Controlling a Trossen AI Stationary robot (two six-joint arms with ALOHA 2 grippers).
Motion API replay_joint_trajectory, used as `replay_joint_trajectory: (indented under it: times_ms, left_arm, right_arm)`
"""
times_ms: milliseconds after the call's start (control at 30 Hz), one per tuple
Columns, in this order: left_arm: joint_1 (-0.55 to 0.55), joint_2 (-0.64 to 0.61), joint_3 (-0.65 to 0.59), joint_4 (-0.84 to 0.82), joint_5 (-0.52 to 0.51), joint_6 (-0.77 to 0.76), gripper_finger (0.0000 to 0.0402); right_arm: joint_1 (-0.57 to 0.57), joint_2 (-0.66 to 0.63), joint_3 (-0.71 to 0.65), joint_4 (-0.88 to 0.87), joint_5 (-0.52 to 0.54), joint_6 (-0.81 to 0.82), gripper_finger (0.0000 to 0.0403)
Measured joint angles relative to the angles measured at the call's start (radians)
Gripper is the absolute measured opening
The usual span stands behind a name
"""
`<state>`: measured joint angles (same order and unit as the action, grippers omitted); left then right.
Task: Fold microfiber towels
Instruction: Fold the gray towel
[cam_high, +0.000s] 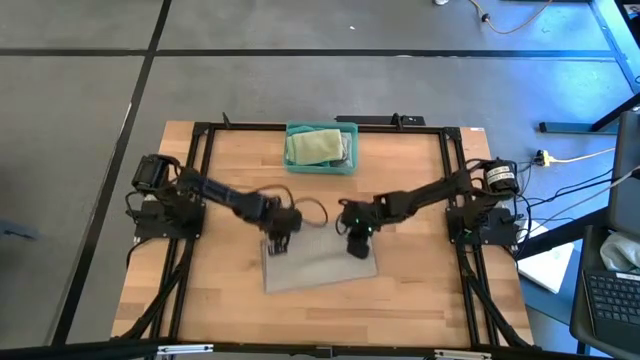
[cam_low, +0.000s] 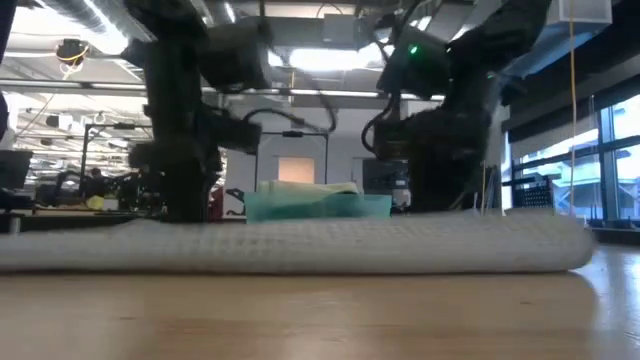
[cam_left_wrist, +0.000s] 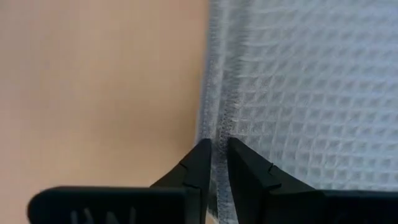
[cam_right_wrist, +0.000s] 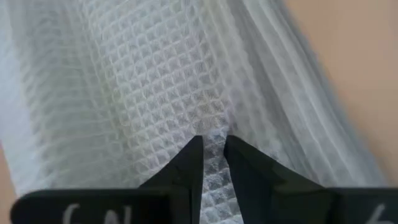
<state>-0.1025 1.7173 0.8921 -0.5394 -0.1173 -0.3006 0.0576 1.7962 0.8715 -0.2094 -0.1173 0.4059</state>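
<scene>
Left gripper (cam_left_wrist: 214, 155), right gripper (cam_right_wrist: 213, 149) pinching grey towel (cam_high: 320, 268).

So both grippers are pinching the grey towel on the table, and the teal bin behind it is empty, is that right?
Not quite: the teal bin is not empty; the high view shows a pale green towel in it. The left gripper and right gripper do pinch the grey towel.

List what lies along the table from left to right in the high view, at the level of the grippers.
Left arm's base → left gripper, fingers pinching the grey towel edge → right gripper, pinching the same towel → right arm's base.
</scene>
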Motion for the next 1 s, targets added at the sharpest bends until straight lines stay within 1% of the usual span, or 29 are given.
replay_joint_trajectory:
  times_ms: [67, 133, 167, 200, 267, 333, 433, 567, 700, 833, 900, 1000]
  left_arm:
    - [0.076, -0.021, 0.000, -0.079, -0.060, 0.030, 0.0048]
    - [0.149, -0.039, -0.002, -0.161, -0.109, 0.018, 0.0048]
    - [0.185, -0.051, -0.008, -0.203, -0.116, 0.001, 0.0048]
    - [0.215, -0.063, -0.014, -0.241, -0.107, -0.017, 0.0048]
    - [0.258, -0.094, -0.007, -0.227, -0.075, -0.050, 0.0048]
    - [0.277, -0.124, -0.005, -0.227, -0.026, -0.064, 0.0048]
    - [0.279, -0.163, -0.008, -0.233, 0.013, -0.084, 0.0048]
    - [0.255, -0.233, -0.006, -0.264, 0.014, -0.140, 0.0048]
    - [0.222, -0.319, -0.006, -0.301, -0.005, -0.199, 0.0043]
    - [0.183, -0.391, -0.006, -0.309, -0.022, -0.260, 0.0036]
    - [0.163, -0.413, -0.006, -0.280, -0.021, -0.273, 0.0034]
    - [0.144, -0.416, -0.005, -0.211, 0.017, -0.268, 0.0032]
  right_arm:
    - [-0.044, 0.000, 0.001, -0.010, 0.025, -0.018, 0.0079]
    - [-0.083, 0.002, 0.015, -0.040, 0.061, -0.047, 0.0079]
    - [-0.099, 0.001, 0.024, -0.077, 0.068, -0.066, 0.0079]
    - [-0.114, 0.000, 0.038, -0.109, 0.067, -0.084, 0.0080]
    - [-0.134, 0.003, 0.082, -0.162, 0.055, -0.126, 0.0080]
    - [-0.144, 0.008, 0.133, -0.228, 0.044, -0.173, 0.0080]
    - [-0.148, 0.010, 0.220, -0.283, 0.025, -0.256, 0.0080]
    - [-0.145, 0.006, 0.329, -0.390, 0.009, -0.334, 0.0080]
    - [-0.146, 0.005, 0.407, -0.473, 0.006, -0.363, 0.0080]
    - [-0.147, 0.005, 0.413, -0.573, -0.057, -0.358, 0.0080]
    - [-0.146, 0.005, 0.413, -0.618, -0.106, -0.348, 0.0080]
    - [-0.146, -0.027, 0.412, -0.651, -0.188, -0.330, 0.0080]
